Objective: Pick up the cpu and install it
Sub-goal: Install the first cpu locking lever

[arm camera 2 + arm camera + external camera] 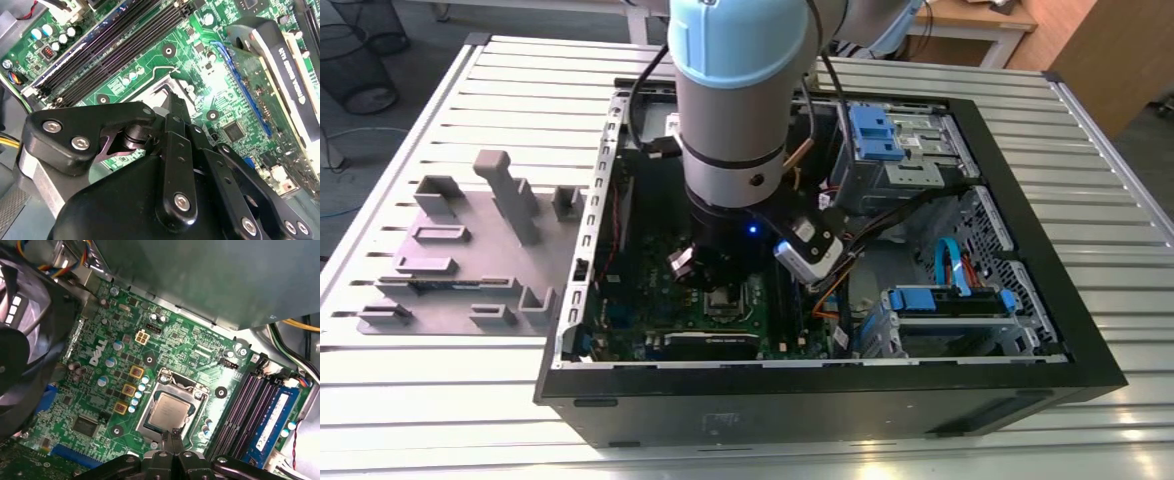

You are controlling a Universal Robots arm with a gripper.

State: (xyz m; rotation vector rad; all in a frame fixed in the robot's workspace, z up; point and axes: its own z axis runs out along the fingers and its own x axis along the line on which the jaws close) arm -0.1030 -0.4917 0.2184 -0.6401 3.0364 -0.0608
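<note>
The cpu (169, 411), a small silvery square chip, lies flat inside the dark metal socket frame (150, 405) on the green motherboard (100, 365). In the first wrist view my gripper (172, 435) hovers just off the socket's edge, its two thin black fingers pressed together with nothing between them. The second wrist view shows the same shut fingertips (173, 102) over the socket frame (155, 90), which they partly cover. In the exterior view the gripper (715, 277) hangs low inside the open computer case, just above the socket (726, 299).
The black case wall (827, 395) surrounds the work area. Memory sticks (260, 405) lie on one side of the socket, a fan (20, 340) on the other. A graphics card (285, 75) stands nearby. Lilac-grey holder blocks (480, 250) sit on the slatted table, on the exterior view's left.
</note>
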